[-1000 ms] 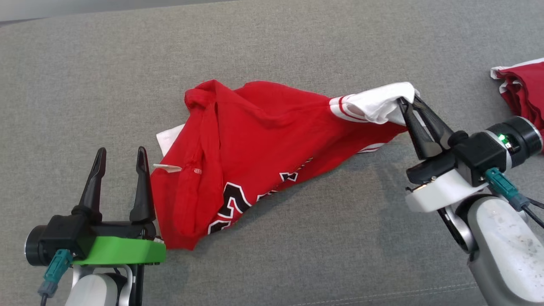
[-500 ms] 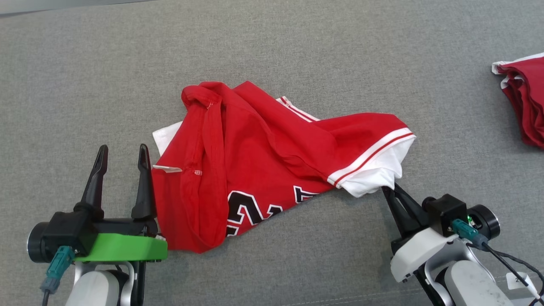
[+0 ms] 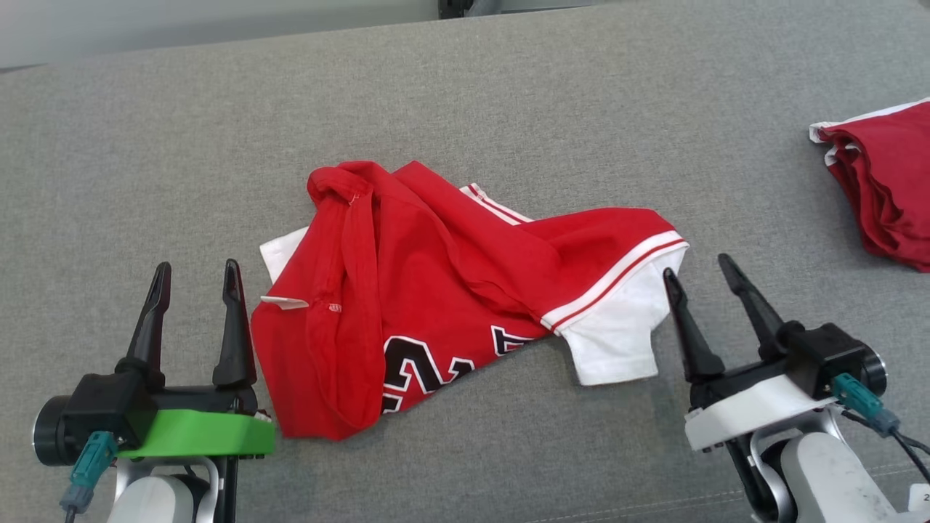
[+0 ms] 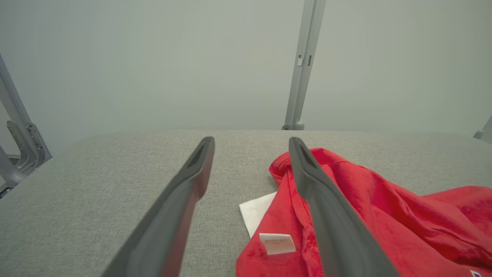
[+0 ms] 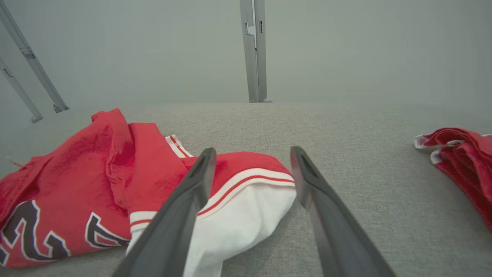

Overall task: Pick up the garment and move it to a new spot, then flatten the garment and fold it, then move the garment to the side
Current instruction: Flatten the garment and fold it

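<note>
At the far right edge of the grey fabric-covered desk (image 3: 508,94), a heap of dark-red cloth with white trim (image 3: 883,185) is lying well apart from the crumpled red jersey with white sleeve and black-and-white lettering (image 3: 407,276). The jersey is sprawling mid-desk between both claws. The left claw (image 3: 197,264) and right claw (image 3: 695,264) are gaping wide, gripping nothing, the right one sitting just beside the white sleeve. A pale wall and a grey metal post (image 5: 253,50) are standing behind.

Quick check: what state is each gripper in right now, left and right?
Left gripper: open, holding nothing.
Right gripper: open, holding nothing, next to the red jersey.
</note>
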`<state>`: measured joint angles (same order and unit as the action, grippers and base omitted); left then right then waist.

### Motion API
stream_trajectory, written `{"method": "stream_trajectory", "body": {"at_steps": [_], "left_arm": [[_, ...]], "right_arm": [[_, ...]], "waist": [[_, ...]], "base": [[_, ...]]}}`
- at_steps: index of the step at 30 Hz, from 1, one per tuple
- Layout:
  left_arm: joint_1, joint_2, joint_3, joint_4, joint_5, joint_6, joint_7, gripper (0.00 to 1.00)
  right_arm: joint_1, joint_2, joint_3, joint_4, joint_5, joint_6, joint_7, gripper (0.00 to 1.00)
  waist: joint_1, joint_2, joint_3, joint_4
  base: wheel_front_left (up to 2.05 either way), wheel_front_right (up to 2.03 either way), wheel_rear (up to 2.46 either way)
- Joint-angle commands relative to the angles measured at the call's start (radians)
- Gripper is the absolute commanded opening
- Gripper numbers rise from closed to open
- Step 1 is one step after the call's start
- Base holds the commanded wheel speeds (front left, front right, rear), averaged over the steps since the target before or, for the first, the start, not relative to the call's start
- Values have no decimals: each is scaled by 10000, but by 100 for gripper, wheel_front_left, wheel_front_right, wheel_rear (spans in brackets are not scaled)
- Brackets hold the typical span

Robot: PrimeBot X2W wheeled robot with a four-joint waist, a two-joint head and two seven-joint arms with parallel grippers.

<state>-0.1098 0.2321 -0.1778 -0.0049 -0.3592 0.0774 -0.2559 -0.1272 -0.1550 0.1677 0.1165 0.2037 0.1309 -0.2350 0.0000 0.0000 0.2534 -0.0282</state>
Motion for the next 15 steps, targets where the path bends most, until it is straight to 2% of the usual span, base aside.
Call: {"method": "stream_trajectory", "body": {"at_steps": [1, 8, 15], "left_arm": [[143, 75, 44, -50, 54, 80, 39, 100], [458, 191, 82, -190, 70, 253, 148, 100], [784, 297, 15, -375, 86, 376, 328, 100]], "right_arm": [[136, -36, -151, -227, 95, -4, -90, 100], [265, -97, -772, -1214, 27, -4, 32, 100], [648, -9, -925, -1684, -29, -4, 408, 100]], "waist": [[0, 0, -207, -86], [0, 0, -648, -176], [0, 0, -881, -154]], "base": [[0, 0, 0], [0, 0, 0], [0, 0, 0]]}}
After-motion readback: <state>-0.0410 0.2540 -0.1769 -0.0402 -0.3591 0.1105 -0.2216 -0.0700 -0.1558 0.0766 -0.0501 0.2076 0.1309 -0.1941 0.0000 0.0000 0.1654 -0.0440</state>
